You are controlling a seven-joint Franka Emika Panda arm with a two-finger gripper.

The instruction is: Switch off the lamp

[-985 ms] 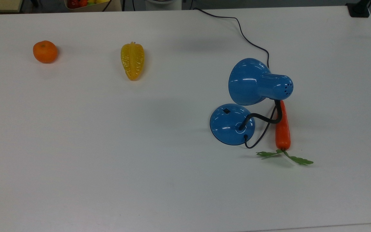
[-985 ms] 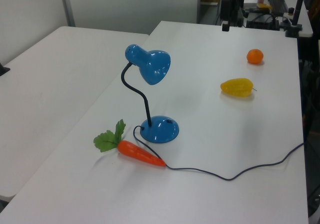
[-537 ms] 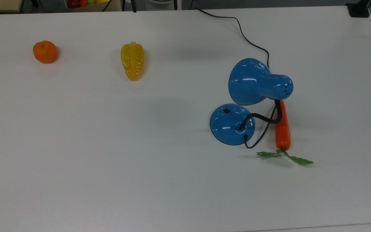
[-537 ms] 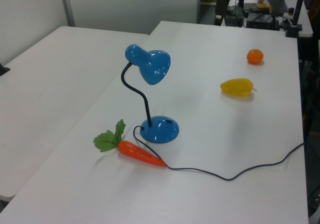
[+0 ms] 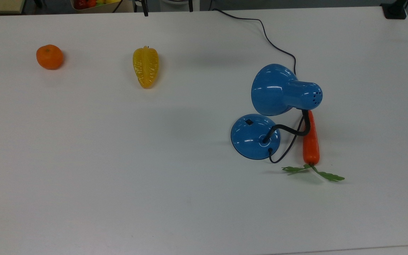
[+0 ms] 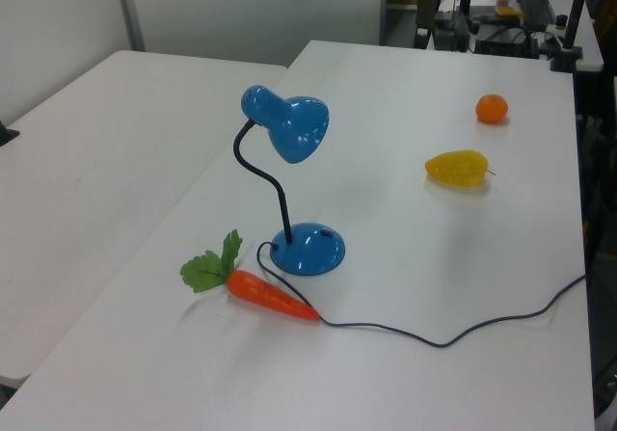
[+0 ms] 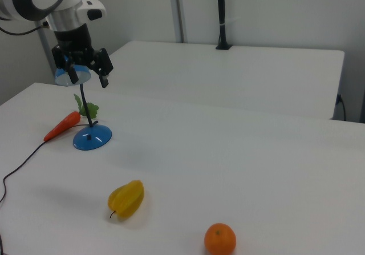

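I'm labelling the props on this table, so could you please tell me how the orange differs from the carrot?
The orange is round; the carrot is long and tapered. The carrot carries green leaves at one end; the orange has none. The orange sits alone near the top view's left edge, while the carrot lies beside the lamp, partly under its neck. Both are orange-coloured and rest on the white table.

Top view: lamp [image 5: 260,136] right of centre on the table [image 5: 119,177] — carrot [image 5: 310,141] just beside it, rightward. Starfruit [image 5: 145,66] upper centre-left, orange [image 5: 49,56] upper left — well apart.
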